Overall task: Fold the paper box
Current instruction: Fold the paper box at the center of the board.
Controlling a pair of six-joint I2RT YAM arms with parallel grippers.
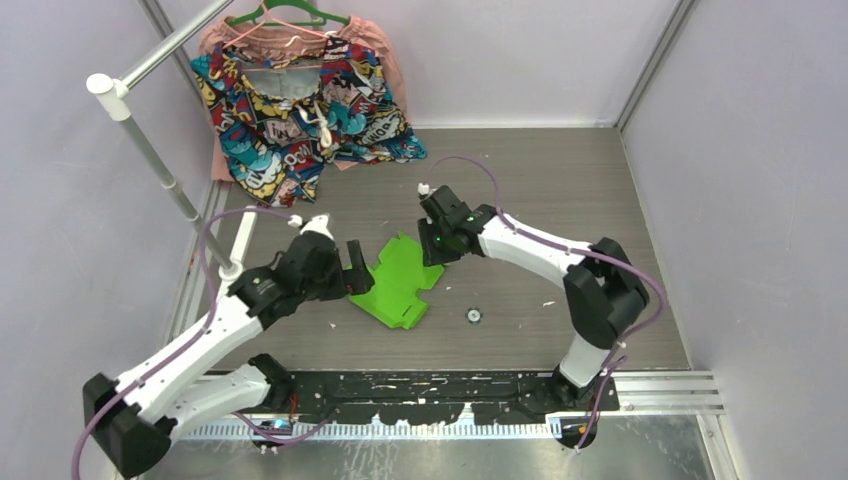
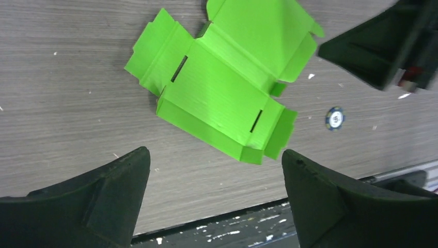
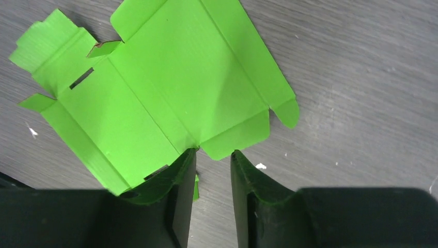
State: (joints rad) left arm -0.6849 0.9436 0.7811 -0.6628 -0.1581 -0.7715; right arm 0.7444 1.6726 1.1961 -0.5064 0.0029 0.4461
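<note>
1. The left gripper hovers wide open and empty beside the paper box.
2. The right gripper is narrow, hovering above the card's edge, with nothing clamped.
3. The box lies mostly flat mid-worktop, between them.
4. To fold cleanly, I'd pin the base panel and lift a wall along its crease.

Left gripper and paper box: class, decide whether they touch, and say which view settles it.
Apart. The left wrist view shows bare table between the open left gripper and the paper box.
</note>
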